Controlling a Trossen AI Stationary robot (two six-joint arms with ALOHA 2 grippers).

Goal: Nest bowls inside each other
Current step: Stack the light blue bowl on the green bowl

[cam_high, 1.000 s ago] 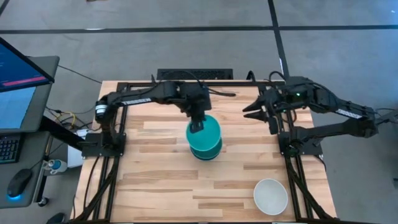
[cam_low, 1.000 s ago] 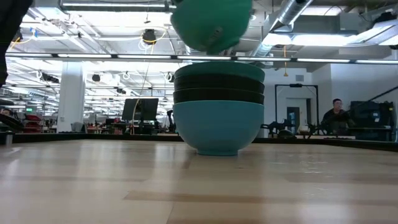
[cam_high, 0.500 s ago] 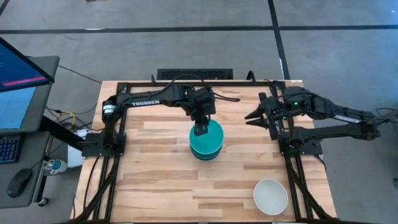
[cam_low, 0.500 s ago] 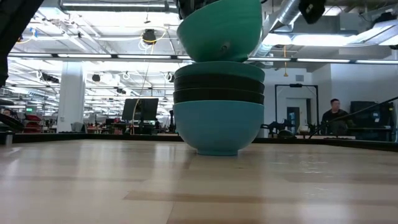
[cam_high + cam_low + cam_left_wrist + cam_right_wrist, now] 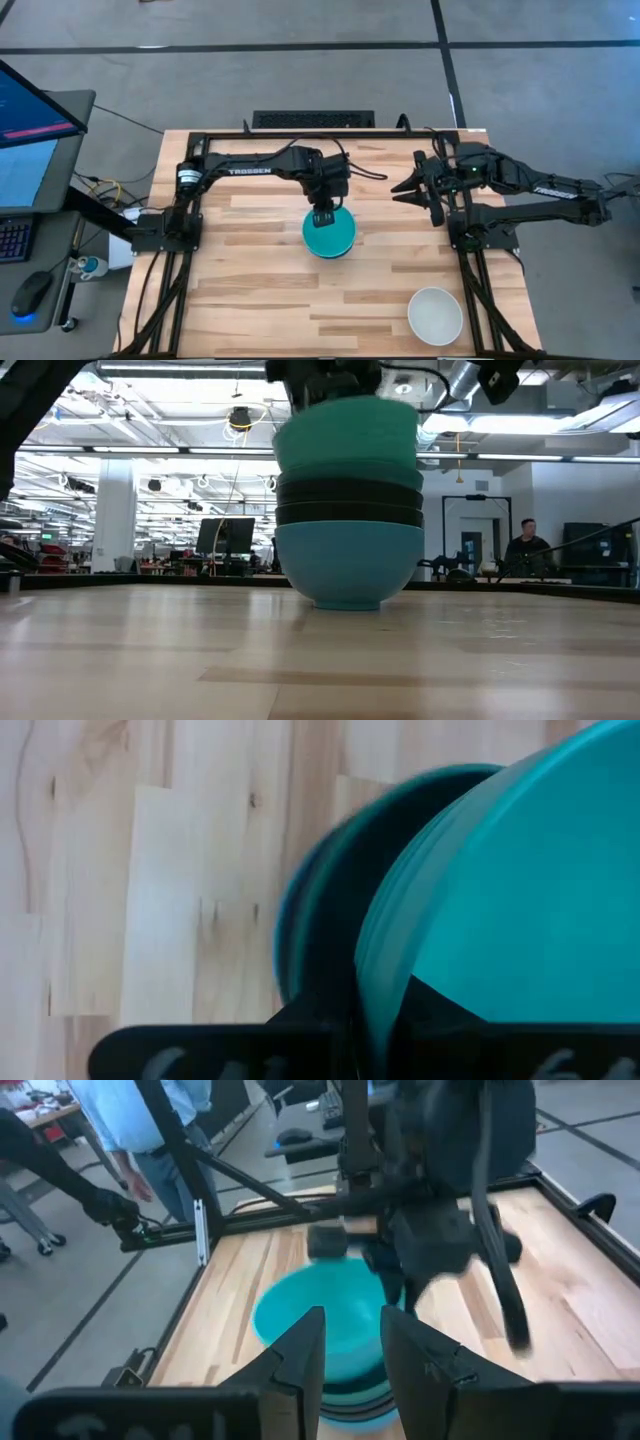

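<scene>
A stack of bowls stands at the table's middle. From the bottom up it holds a sky-blue bowl, two black bowls, a dark teal-green one and a turquoise bowl. My left gripper is over the stack's far side, shut on the turquoise bowl. A white bowl sits alone by its base near the table's near right corner. My right gripper hovers open to the right of the stack, touching nothing; it also shows in the right wrist view. My left gripper holds the turquoise bowl by its rim on the far side, one finger inside the bowl and one outside. It comes from above, pointing down. The bowl sits about level, its lower part down in the dark teal-green bowl on top of the stack.
Bare wood lies on the table's left half and in front of the stack. The black frame rails run along the far edge and both sides. People stand in the room beyond the table.
My left gripper has come down over the stack with the turquoise bowl. A second ago the bowl hung tilted and clear above the dark teal-green bowl. Now it has levelled out and sunk into the top of the stack.
</scene>
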